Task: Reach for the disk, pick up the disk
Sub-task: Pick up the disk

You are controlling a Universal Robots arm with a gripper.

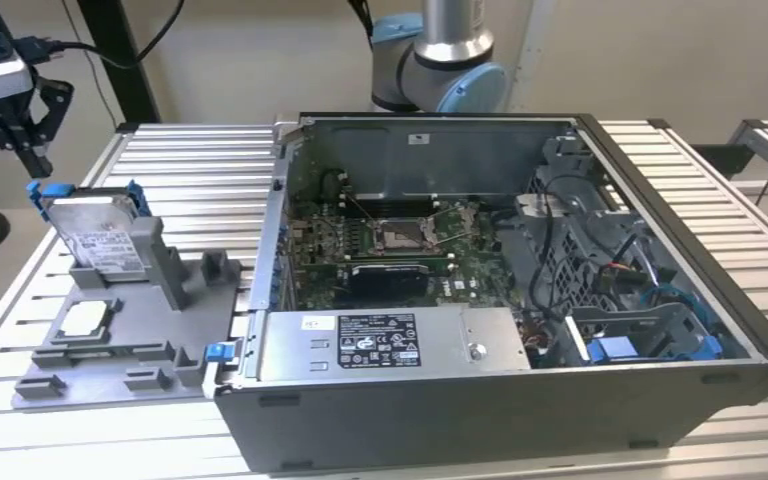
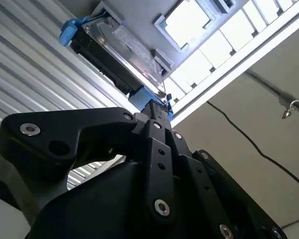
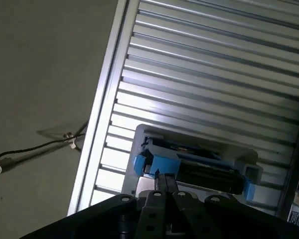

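Note:
The disk (image 1: 91, 236), silver-grey with a white label and a blue frame, stands on edge in a grey holder (image 1: 157, 270) at the exterior view's left. My black gripper (image 1: 37, 165) hangs just above the disk's blue top corner on the exterior view's left, apart from it, with its fingers together and nothing between them. In both wrist views the closed fingertips (image 2: 157, 107) (image 3: 162, 179) point at the blue end of the disk (image 2: 124, 45) (image 3: 199, 167).
The grey holder's base carries a small square silver chip (image 1: 84, 318). An open computer case (image 1: 491, 280) stands on the slatted metal table (image 1: 184, 140) to the exterior view's right of the holder. The arm's base (image 1: 438, 60) rises behind the case.

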